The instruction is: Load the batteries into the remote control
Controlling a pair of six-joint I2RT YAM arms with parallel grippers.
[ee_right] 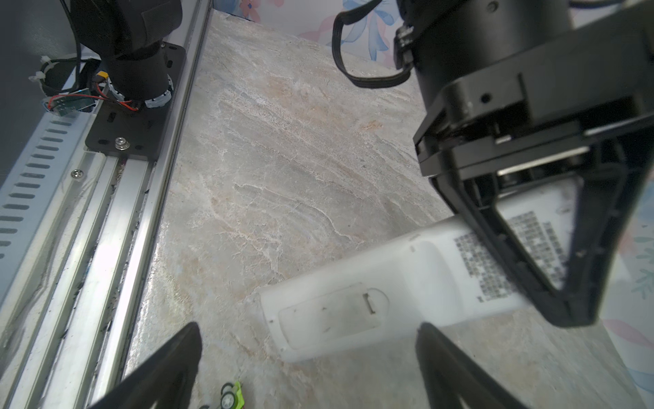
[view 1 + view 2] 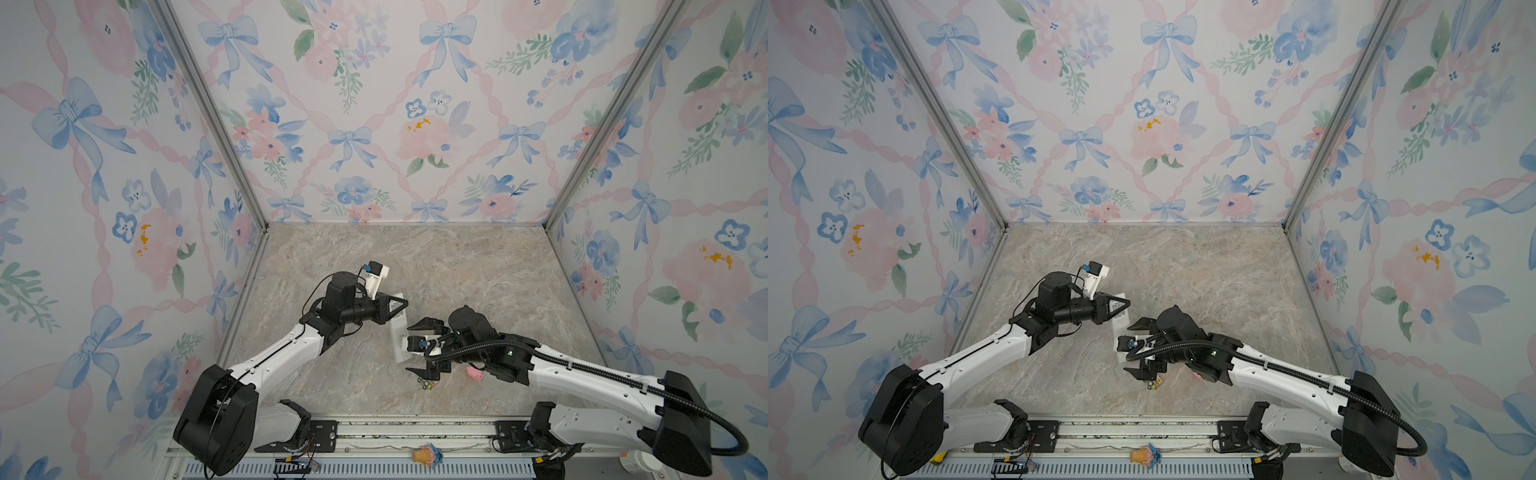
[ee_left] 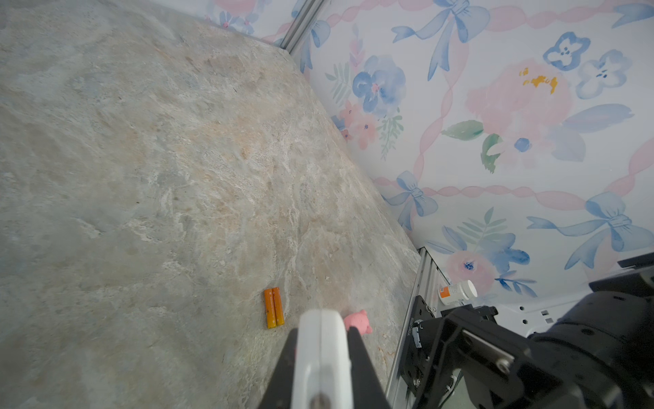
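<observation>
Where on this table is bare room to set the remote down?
Bare: the table's far half, up to the back wall, and the patch between left arm and front rail. Crowded: near right, around remote control, toy car, pig, batteries.

The remote control (image 1: 354,311) is smooth, matt white plastic with a printed label (image 1: 495,262) on its back. The batteries (image 3: 273,307) have a slightly shiny orange wrap. The table (image 2: 457,270) looks like veined stone with a faint sheen. A rail (image 2: 415,430) of brushed metal runs along its six o'clock edge. The walls (image 2: 374,104) carry a matt floral print. The pig (image 3: 357,320) looks like soft pink rubber.
</observation>
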